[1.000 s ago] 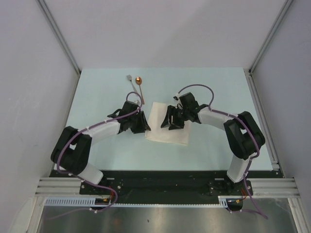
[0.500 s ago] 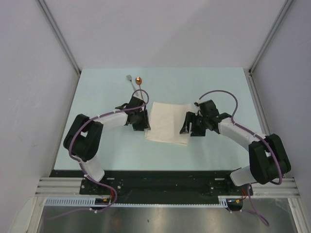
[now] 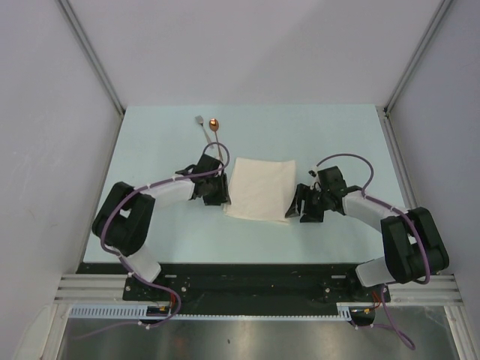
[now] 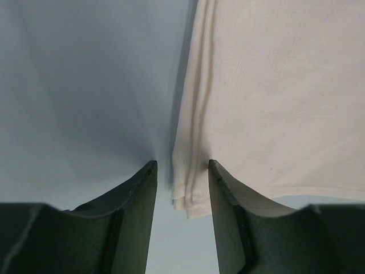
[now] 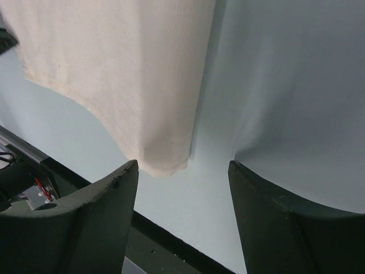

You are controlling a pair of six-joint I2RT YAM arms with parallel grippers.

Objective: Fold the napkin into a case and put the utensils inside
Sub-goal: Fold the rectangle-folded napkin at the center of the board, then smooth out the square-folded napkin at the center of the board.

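Off-white cloth napkin (image 3: 260,189) is partly folded; silver fork (image 3: 200,121) and copper-bowled spoon (image 3: 214,124) are left outside. Left fingers (image 4: 134,200), right fingers (image 5: 102,205) are held apart, empty.

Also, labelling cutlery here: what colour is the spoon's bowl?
The spoon bowl is copper-orange; top external view shows it best.

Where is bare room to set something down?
Free: the far right quarter of the pale blue table, and the strip between the folded cream cloth napkin and the near edge. Crowded: napkin sides, by left gripper and right gripper, and far left, by silver fork and copper-bowled spoon.
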